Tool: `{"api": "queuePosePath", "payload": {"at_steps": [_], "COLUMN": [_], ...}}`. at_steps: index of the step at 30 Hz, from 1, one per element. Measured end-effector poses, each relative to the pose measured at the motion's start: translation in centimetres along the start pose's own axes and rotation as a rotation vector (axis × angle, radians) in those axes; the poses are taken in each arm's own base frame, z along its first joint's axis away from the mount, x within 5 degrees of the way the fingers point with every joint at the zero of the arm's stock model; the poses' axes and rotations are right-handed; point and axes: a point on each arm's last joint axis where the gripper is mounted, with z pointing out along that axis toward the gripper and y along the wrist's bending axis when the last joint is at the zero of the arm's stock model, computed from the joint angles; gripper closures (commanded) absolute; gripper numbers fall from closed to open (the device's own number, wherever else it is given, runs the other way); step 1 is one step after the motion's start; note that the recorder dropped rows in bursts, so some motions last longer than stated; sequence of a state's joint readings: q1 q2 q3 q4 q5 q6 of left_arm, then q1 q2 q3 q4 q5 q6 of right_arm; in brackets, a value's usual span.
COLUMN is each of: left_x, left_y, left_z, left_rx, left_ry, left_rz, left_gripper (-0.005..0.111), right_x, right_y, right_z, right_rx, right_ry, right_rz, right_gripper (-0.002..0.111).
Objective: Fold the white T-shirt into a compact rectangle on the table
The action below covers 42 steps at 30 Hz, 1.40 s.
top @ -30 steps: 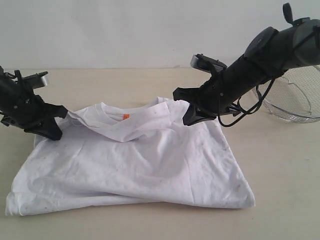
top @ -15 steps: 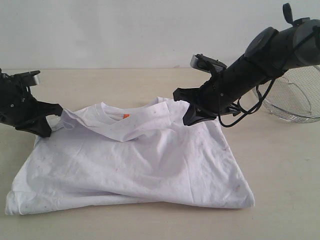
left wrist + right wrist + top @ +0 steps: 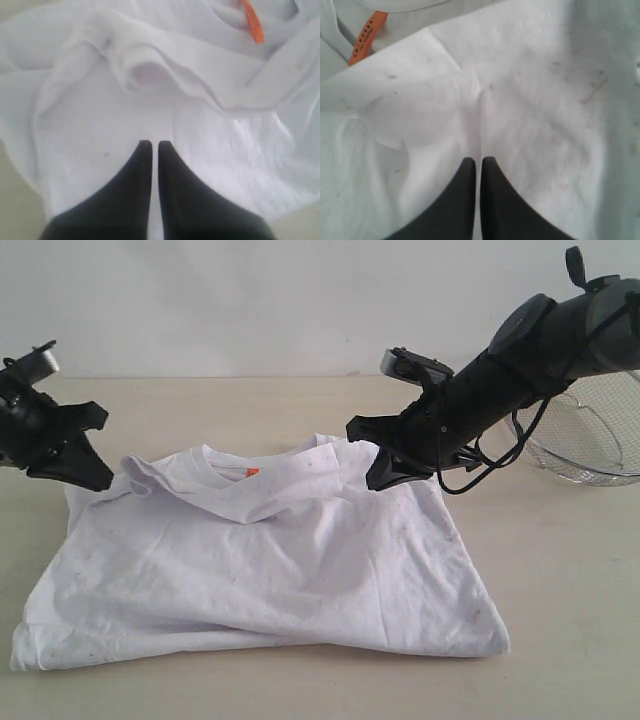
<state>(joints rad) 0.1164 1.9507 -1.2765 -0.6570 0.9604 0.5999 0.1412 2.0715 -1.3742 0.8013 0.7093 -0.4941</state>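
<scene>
The white T-shirt [image 3: 270,560] lies plain side up on the table [image 3: 560,570], its lower part doubled under and an orange neck label [image 3: 252,473] showing at the collar. My left gripper [image 3: 100,482] hangs shut and empty just off the shirt's left shoulder, where the sleeve is folded inward. From the left wrist, its tips [image 3: 151,144] hover over rumpled white cloth [image 3: 210,130]. My right gripper [image 3: 378,480] is shut, tips just above the shirt's right shoulder. In the right wrist view a crease runs from the tips [image 3: 477,160] across the cloth [image 3: 535,100].
A silver wire-mesh basket [image 3: 590,440] stands at the back right, just behind the right arm. Bare table shows in front of the shirt and on both sides. A pale wall closes off the far edge.
My left gripper has drawn back up and to the left, off the shirt's left shoulder, leaving the sleeve folded in. The right arm and the rest of the shirt have not moved.
</scene>
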Motion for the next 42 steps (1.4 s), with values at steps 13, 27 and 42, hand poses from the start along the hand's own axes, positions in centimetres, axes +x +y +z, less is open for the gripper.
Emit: {"api": "queuePosePath", "payload": {"at_steps": [13, 27, 42], "left_x": [0.7, -7.0, -7.2], "left_y": [-5.6, -6.5, -6.5], "left_z": [8.6, 7.1, 2.7], "left_rx": [-0.002, -0.078, -0.196], "left_ry": [0.142, -0.195, 0.041], "left_rz": [0.196, 0.143, 0.211], "left_gripper": [0.102, 0.102, 0.102], "right_x": [0.0, 0.0, 0.0], "right_y": [0.0, 0.1, 0.2], "right_z": [0.0, 0.0, 0.0], "right_rx": [-0.002, -0.016, -0.018], "right_ry": [0.003, -0.002, -0.003], "right_rz": [0.0, 0.017, 0.02], "right_gripper": [0.109, 0.109, 0.109]}}
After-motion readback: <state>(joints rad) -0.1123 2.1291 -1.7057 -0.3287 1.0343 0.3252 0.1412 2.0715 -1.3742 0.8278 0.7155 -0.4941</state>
